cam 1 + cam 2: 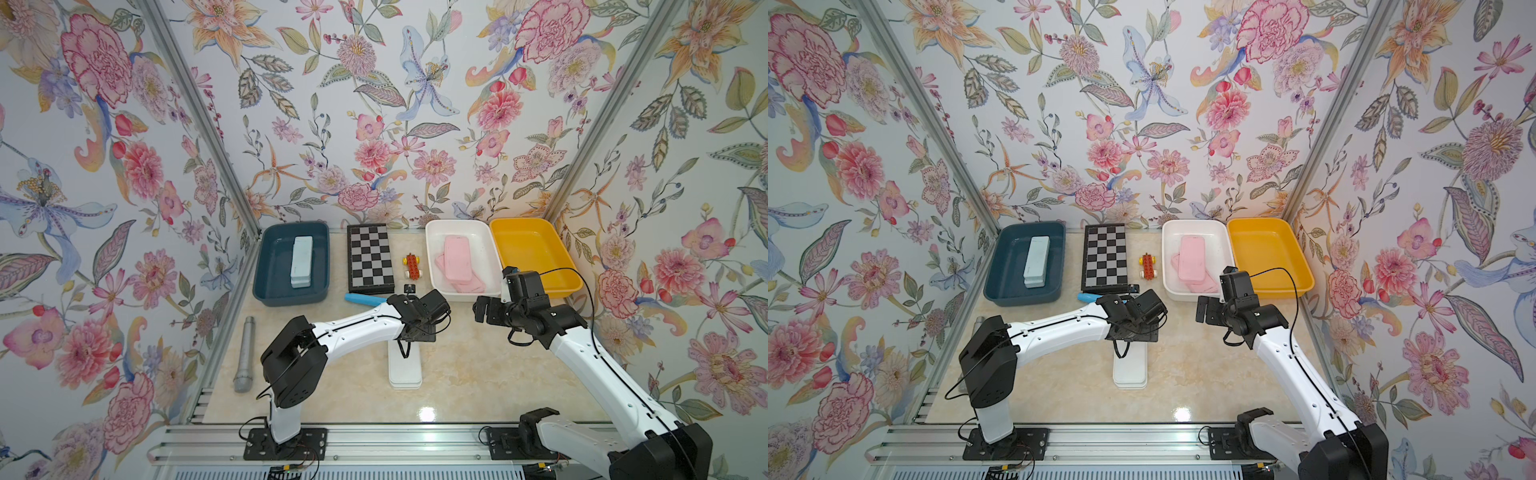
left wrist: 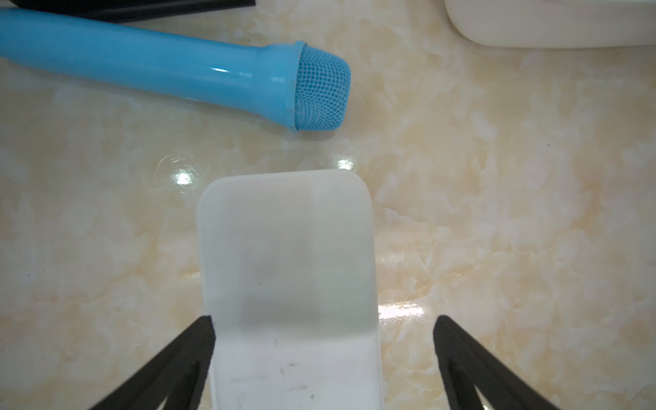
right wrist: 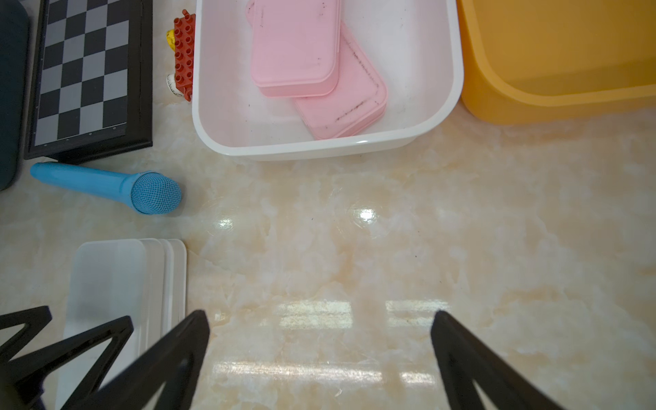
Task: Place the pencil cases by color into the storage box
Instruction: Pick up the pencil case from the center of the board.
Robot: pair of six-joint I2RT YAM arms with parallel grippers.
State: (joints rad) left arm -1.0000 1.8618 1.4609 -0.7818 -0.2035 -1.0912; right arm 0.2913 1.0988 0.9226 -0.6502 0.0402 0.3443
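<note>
The left arm's black fingers (image 2: 198,358) stand spread wide on either side of the stacked white pencil cases (image 2: 289,277), gripping nothing — one tip sits just beside the stack's edge, the other well clear of it over bare tabletop (image 2: 514,220). The right arm's fingers (image 3: 461,358) are likewise wide apart and empty, above open tabletop.

No brand, label or readable writing shows on anything; the only marks are dark scuffs on the pink lids and faint scratches on the white one.

In a top view, the white pencil cases (image 1: 405,365) lie near the middle of the tabletop, a neat pile of flat, matte, round-cornered plastic oblongs, long axis running 12 to 6. At about 10 o'clock from them sits a dark teal bin (image 1: 274,266) holding the light blue pencil cases (image 1: 301,262), stacked. At 1 o'clock a glossy white bin (image 1: 482,245) holds the pink pencil cases (image 1: 457,259), overlapped and skewed. Just beside it, toward 3 o'clock, stands a yellow bin (image 1: 536,249).

Between the teal and white bins lie a black-framed checkered board (image 1: 370,257) and a small red studded brick toy (image 1: 412,266). A bright blue toy microphone (image 2: 170,71) with a mesh head lies at 12 o'clock from the white stack, glossy and cylindrical. A grey microphone (image 1: 245,353) rests at 9 o'clock, near the tabletop's edge. The tabletop is polished cream marble-pattern — ceiling lights glare off it.
</note>
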